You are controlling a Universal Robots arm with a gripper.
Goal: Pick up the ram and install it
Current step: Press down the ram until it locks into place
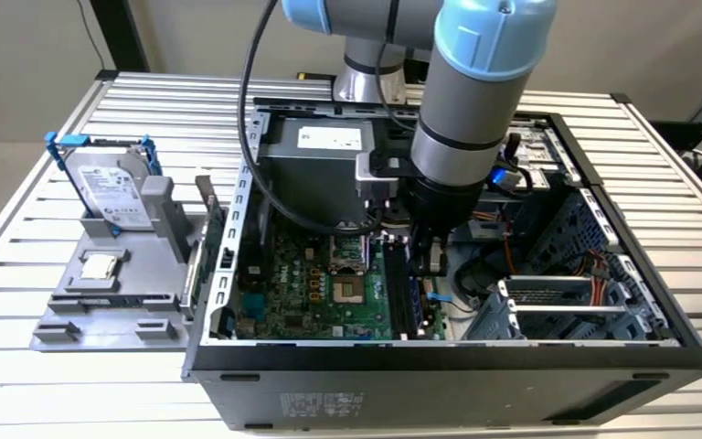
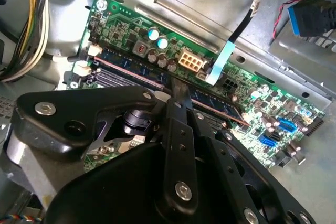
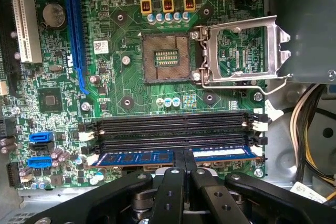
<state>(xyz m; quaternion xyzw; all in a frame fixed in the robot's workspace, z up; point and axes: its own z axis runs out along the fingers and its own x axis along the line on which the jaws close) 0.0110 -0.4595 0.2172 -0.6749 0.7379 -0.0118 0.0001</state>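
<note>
The ram is a long dark-blue stick lying along the motherboard slot closest to my gripper, beside three empty black slots. My gripper is shut on the ram at about its middle, with its black fingers pressed together there. In the second wrist view the ram runs as a thin dark strip across the green board, and the gripper pinches it. In the exterior view the gripper reaches down inside the open computer case, over the slots at the board's right side.
A silver hard drive in a blue frame stands on a grey fixture at the exterior view's left. Inside the case are an open processor socket with its raised bracket, a power supply, cable bundles and a drive cage.
</note>
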